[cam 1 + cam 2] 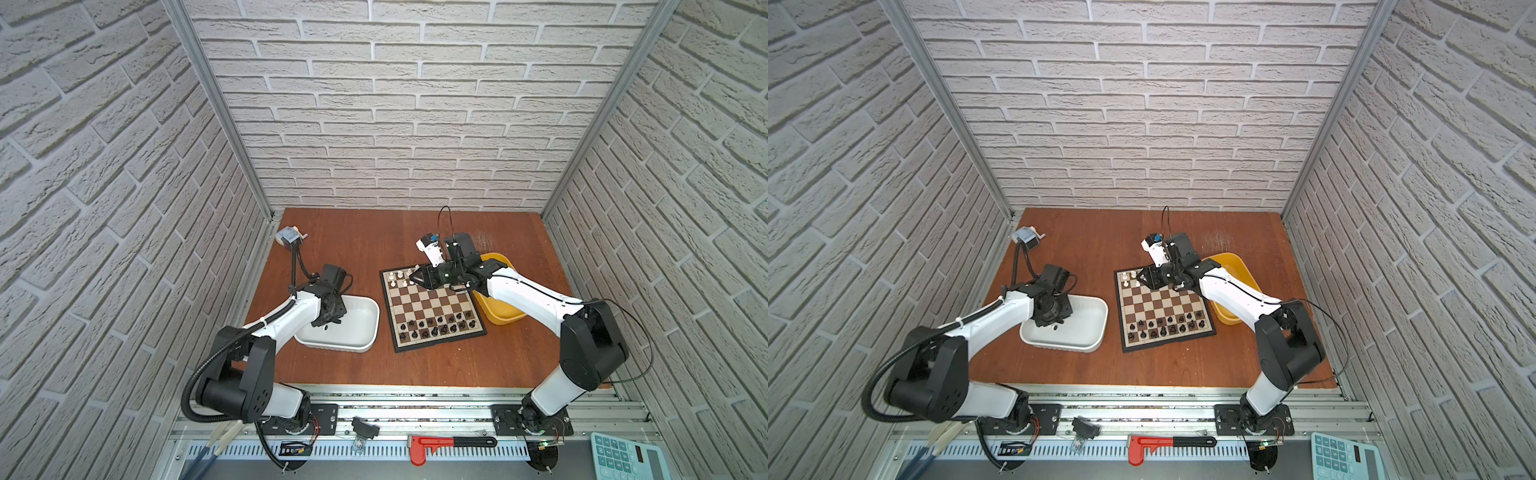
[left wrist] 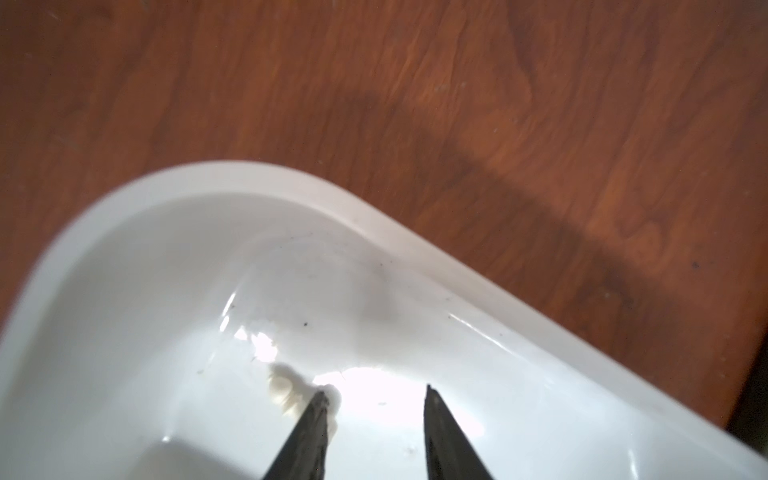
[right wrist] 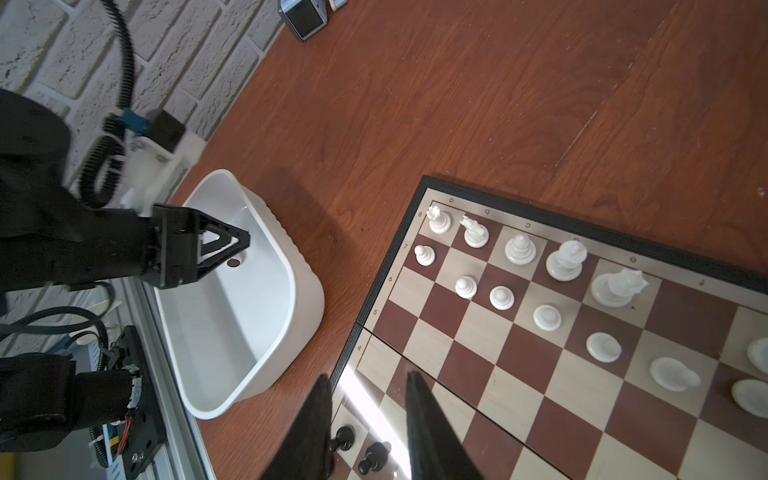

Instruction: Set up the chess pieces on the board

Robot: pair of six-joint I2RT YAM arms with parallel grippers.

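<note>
Left gripper is pointed down into the white tub, jaws kept apart, nothing gripped; right gripper is stretched over the board, jaws parted too.

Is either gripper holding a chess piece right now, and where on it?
Nothing is held. The left gripper is open inside the white tub; the right gripper is open above the board. Both are empty.

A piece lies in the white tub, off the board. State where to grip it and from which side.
Grip the piece by its stem, coming straight down with the left gripper. It seems to lie on its side, round base facing sideways, and the white tub walls off any low approach.
</note>
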